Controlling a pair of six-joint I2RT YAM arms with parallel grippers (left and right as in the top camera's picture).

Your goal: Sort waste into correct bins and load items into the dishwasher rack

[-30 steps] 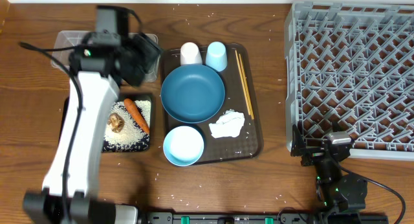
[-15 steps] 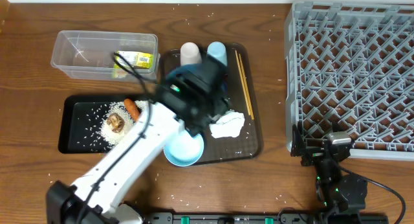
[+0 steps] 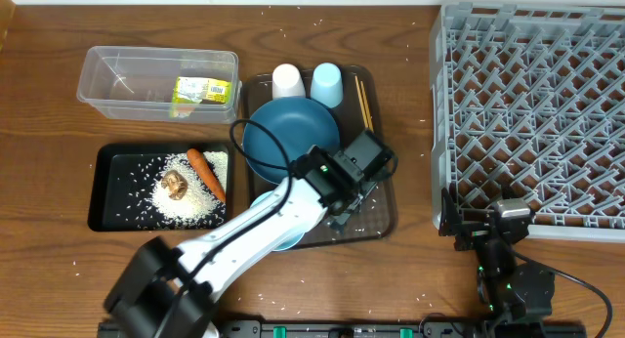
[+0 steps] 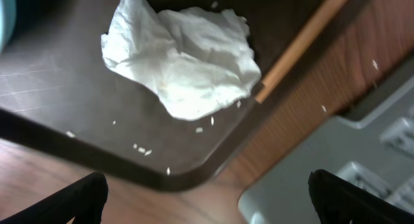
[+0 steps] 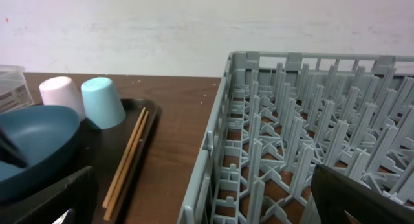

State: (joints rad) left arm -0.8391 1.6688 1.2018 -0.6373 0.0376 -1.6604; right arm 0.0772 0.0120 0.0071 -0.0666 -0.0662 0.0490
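Right: big grey plastic lattice rack (image 5: 304,140)
Left: small white cup (image 5: 57,94) beside small light-blue cup (image 5: 103,102)
Middle: thin wooden chopsticks (image 5: 126,164) on dark tray (image 5: 90,160)

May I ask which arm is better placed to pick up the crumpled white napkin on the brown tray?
Left: its fingers hover open over the napkin; the right arm's fingers sit beside the dishwasher rack, farther away.

**Three views: one overhead, two on the wrists.**
Your overhead camera looks straight down on the table (image 3: 410,25). Your left wrist camera hangs close above a corner of the brown tray (image 4: 194,180), facing down at a crumpled white paper (image 4: 187,62). Your right wrist camera sits low, looking level past the rack (image 5: 291,140) toward the wall (image 5: 129,23). All three share the chopsticks (image 5: 126,162).
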